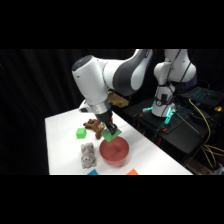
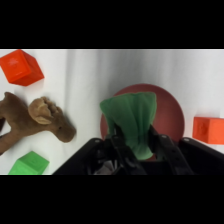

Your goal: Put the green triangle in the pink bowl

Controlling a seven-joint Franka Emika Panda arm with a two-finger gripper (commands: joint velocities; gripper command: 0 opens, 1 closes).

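Side view: the white table is lit brightly from above, while the bkgd behind it is left nearly black. The pink bowl is evenly lit, w/ its inside shown darker than its rim. The arm above the bowl is lit on top and shaded underneath. A teal glow is seen well to the upper right of the bowl.

Wrist view: the tabletop around the bowl is washed near-white, w/ faint grey vertical bands. The green triangle over the bowl is softly lit, no glare.
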